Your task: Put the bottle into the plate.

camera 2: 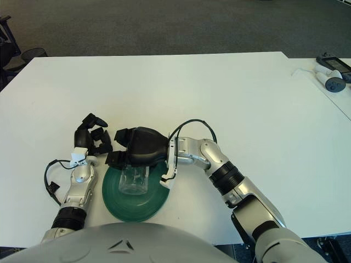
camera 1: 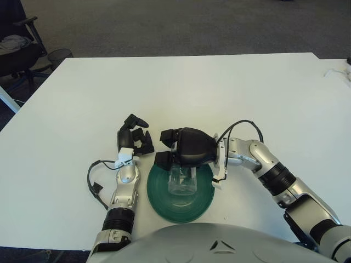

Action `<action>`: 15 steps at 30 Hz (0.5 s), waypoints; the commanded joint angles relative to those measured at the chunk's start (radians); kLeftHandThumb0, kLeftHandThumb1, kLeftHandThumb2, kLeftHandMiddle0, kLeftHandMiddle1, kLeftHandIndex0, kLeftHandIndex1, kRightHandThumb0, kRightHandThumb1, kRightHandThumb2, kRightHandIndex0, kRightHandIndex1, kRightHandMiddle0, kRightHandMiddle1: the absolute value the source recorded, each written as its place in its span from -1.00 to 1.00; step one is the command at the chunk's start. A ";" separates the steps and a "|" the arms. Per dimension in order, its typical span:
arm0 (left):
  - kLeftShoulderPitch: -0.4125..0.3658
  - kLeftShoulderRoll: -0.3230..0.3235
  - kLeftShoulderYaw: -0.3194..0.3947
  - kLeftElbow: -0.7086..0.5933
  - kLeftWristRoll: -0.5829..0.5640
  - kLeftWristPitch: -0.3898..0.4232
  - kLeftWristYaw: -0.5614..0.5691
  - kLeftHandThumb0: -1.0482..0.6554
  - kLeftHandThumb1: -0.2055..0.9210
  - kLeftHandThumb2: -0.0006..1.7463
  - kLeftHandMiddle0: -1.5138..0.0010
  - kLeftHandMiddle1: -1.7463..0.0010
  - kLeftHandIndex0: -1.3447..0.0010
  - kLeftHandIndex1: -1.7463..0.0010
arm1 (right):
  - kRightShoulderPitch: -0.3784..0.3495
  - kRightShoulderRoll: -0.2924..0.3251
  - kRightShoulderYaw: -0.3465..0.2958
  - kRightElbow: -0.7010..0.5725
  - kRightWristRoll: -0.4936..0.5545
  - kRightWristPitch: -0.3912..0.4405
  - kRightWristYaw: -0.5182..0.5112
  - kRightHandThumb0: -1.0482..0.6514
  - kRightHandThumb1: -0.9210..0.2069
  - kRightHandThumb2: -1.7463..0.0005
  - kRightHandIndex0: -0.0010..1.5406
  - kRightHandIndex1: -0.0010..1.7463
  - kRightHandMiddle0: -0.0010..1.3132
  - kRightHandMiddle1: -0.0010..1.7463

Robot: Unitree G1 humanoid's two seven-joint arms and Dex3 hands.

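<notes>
Left eye view
Plate: green plate (camera 1: 164, 205) lies nearest, at 6 o'clock on the white bench (camera 1: 219, 93), close to the robot's body so both arms reach it.
Bottle: clear bottle (camera 1: 184, 181) stands inside the plate, under the right robot hand; judged at its goal.
Right robot hand (camera 1: 174, 150): reaches in from 3 o'clock, fingers curled over the bottle's top; I judge it steadies the bottle so it does not tip.

Right eye view
Left robot hand (camera 2: 94, 138): idle, just beside the plate's rim at 10 o'clock, fingers loosely curled, holding nothing, clear of the other arm's path.
Bottle's seat: base sits on the plate's floor, slightly towards 12 o'clock.
Grip: whether the fingers press the bottle or merely cover it, I cannot tell.
</notes>
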State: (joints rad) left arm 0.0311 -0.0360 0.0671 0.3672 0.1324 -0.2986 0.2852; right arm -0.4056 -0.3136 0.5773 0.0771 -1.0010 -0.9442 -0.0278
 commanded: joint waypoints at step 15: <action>0.054 0.012 0.015 0.009 -0.112 0.063 -0.134 -0.45 -0.49 0.84 -0.71 -1.00 -0.20 -1.00 | -0.028 -0.100 -0.013 -0.116 0.202 0.016 0.212 0.06 -0.30 -0.35 -0.99 -0.94 -0.98 -0.75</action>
State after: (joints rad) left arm 0.0414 -0.0324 0.0773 0.3400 0.0564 -0.2536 0.2071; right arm -0.4129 -0.3981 0.5758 -0.0391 -0.8284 -0.9155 0.1738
